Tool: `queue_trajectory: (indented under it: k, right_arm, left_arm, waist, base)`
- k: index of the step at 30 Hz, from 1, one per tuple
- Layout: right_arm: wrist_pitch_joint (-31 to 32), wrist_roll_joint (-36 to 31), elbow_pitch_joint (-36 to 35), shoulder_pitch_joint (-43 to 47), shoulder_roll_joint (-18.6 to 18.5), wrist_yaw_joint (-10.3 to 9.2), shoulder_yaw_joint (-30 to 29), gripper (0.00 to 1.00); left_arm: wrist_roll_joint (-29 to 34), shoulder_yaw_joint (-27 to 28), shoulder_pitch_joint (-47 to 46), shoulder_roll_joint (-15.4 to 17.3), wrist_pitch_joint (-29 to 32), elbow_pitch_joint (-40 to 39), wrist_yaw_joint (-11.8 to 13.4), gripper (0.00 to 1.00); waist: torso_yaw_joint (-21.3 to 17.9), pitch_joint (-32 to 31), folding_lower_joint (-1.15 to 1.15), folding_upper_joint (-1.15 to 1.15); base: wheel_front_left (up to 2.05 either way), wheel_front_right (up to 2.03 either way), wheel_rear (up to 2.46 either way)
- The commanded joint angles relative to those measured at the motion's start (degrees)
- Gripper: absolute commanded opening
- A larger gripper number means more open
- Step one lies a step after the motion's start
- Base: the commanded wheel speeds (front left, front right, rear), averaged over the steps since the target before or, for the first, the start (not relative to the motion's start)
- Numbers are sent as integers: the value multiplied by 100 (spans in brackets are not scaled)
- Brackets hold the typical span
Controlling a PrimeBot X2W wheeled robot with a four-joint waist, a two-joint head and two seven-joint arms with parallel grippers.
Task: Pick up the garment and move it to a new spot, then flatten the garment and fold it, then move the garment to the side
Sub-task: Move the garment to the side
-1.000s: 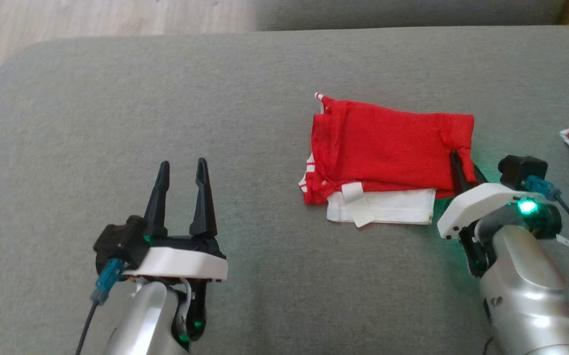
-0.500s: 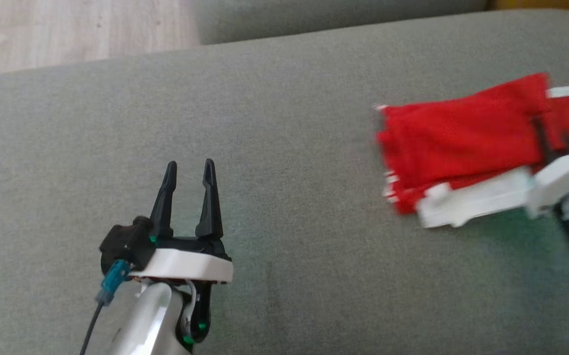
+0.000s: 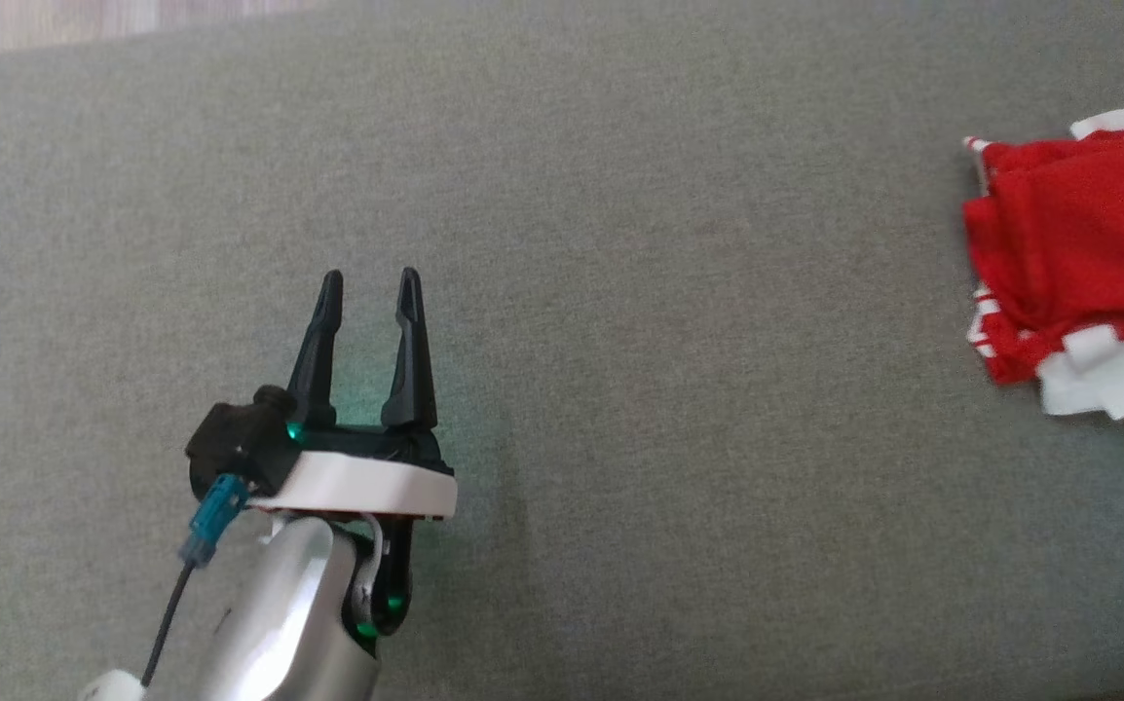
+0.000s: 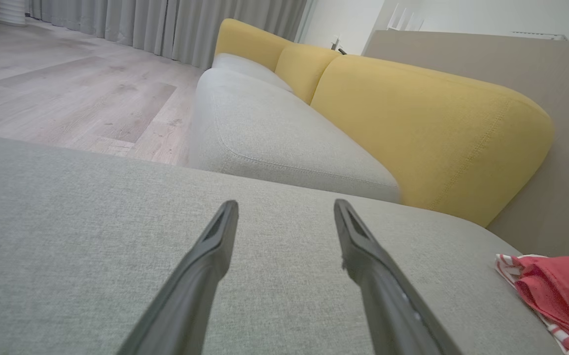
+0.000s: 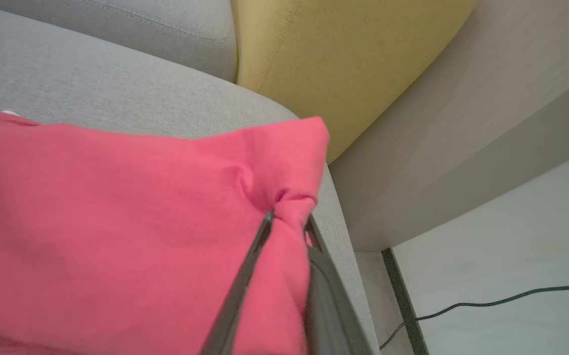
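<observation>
The garment is a folded red piece with white trim, lying at the right edge of the head view on the grey cushion. Its red edge also shows low at the right of the left wrist view. My right gripper is shut on a pinch of the garment's red cloth near its corner, close to the cushion's edge. My left gripper hovers open over bare cushion far to the left of the garment, nothing between its fingers.
A yellow sofa back and a pale grey seat stand beyond the cushion. Wooden floor lies to the far left. Past the cushion's right edge are a beige panel and a black cable on pale floor.
The right gripper has dragged the garment to the right, so it now sits at the picture's right edge. The right gripper has stayed shut on the red cloth. The left gripper has barely moved.
</observation>
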Motion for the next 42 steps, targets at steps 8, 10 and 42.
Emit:
queue_trajectory:
  k: [8, 10, 42]
  right_arm:
    - [-347, -464, 363, -538, -332, -4, -496, 0]
    - [-398, -548, 430, -609, -305, -4, -552, 0]
    - [-1108, 451, -2528, 767, 2969, -4, -106, 100]
  left_arm:
    - [87, 255, -284, 33, -29, -144, -44, 100]
    - [100, 292, -286, 33, -29, -140, -54, 100]
    - [123, 532, 542, 33, -29, -339, -35, 100]
  waist:
    - [67, 321, 0, 0]
    - [66, 348, 0, 0]
    - [285, -1369, 0, 0]
  base:
    - [0, 0, 0]
    - [0, 0, 0]
    - [0, 0, 0]
